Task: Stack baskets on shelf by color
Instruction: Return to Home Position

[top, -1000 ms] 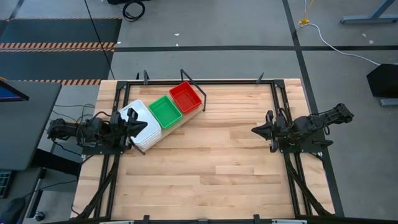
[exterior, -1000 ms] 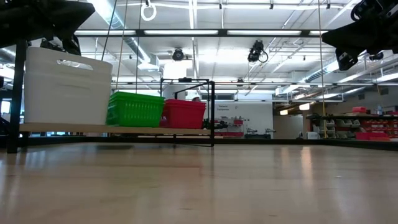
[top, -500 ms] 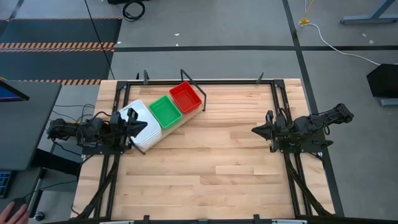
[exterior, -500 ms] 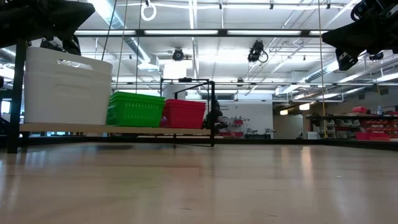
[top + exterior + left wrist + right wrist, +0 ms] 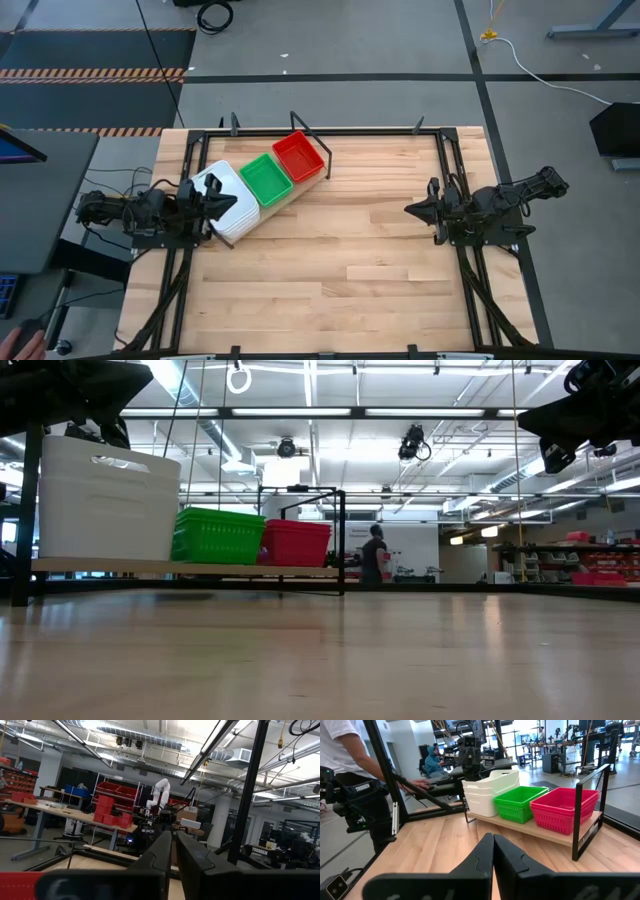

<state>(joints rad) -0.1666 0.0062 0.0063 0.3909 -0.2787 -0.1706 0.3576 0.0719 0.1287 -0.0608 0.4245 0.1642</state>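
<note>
On the shelf [image 5: 300, 196], a wood plank with black wire ends [image 5: 585, 810] lying aslant at the table's far left, stand three stacks of baskets in a row: white [image 5: 226, 198], green [image 5: 265, 179] and red [image 5: 298, 157]. The right wrist view shows the white stack [image 5: 490, 790], the green [image 5: 520, 802] and the red [image 5: 565, 807] resting on the plank. My left gripper [image 5: 228, 207] is shut and hovers above the white stack at the table's left edge. My right gripper [image 5: 412, 210] is shut and waits raised at the table's right side.
Black frame rails [image 5: 330, 131] run along the table's far edge and sides. The wide wooden tabletop [image 5: 340, 260] stretches between the arms. A person [image 5: 350, 765] stands beyond the table's left side, and another person [image 5: 374, 555] walks far off in the room.
Both arms have kept still and the baskets have not moved. A person in the room behind the table has walked out from behind the shelf's wire end toward the right in the low view.
</note>
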